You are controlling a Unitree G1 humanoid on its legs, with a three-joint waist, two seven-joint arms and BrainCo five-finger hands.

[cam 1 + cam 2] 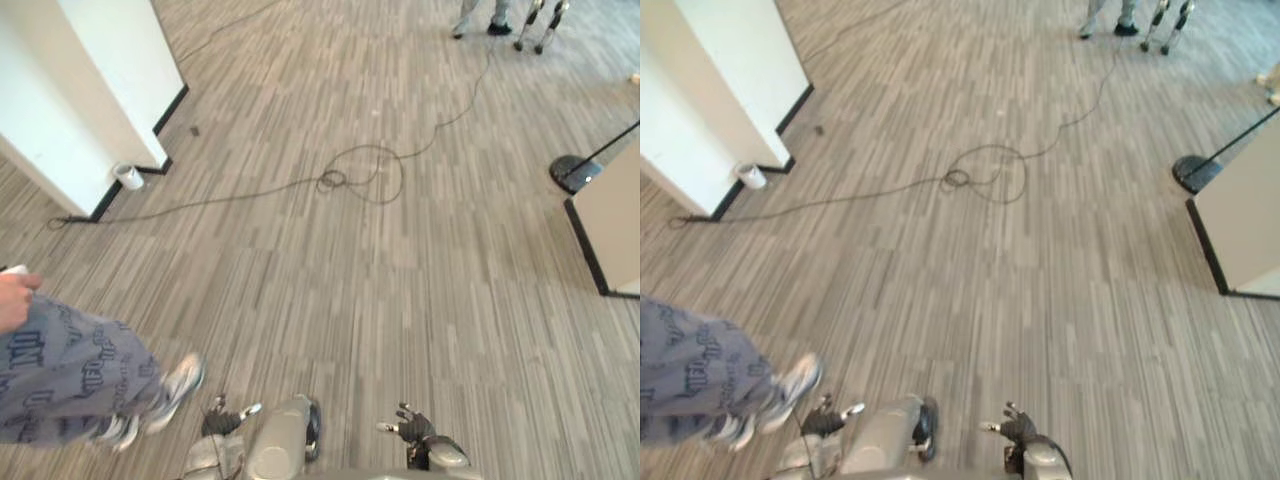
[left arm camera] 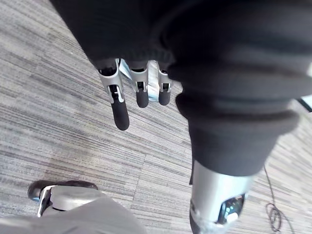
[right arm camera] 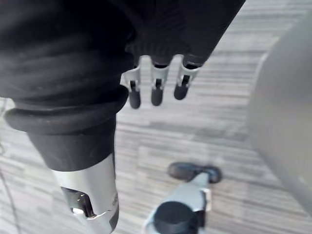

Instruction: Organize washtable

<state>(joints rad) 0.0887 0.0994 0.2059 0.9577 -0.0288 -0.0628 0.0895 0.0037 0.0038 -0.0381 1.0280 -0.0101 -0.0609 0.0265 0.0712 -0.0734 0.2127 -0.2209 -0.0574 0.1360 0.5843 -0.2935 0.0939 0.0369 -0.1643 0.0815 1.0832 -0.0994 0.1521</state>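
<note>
A: As the eye views are looking down, any writing?
B: A person's trousers point(image 1: 60, 365) are carrying unreadable print; cup point(image 1: 128, 176) by the wall point(image 1: 100, 70), contents hidden; cabinet point(image 1: 612, 215) at right, washtable or not, cannot tell.
A: Wrists?
B: Empty, the left hand point(image 2: 141, 92) and right hand point(image 3: 156, 87) are hanging, fingers straight, slightly spread

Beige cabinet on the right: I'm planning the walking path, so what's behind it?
Behind the beige cabinet lies a black round stand base on the floor, a thin dark pole slanting up from it. Farther behind, carpet is in view, with people's feet and metal legs on it.
</note>
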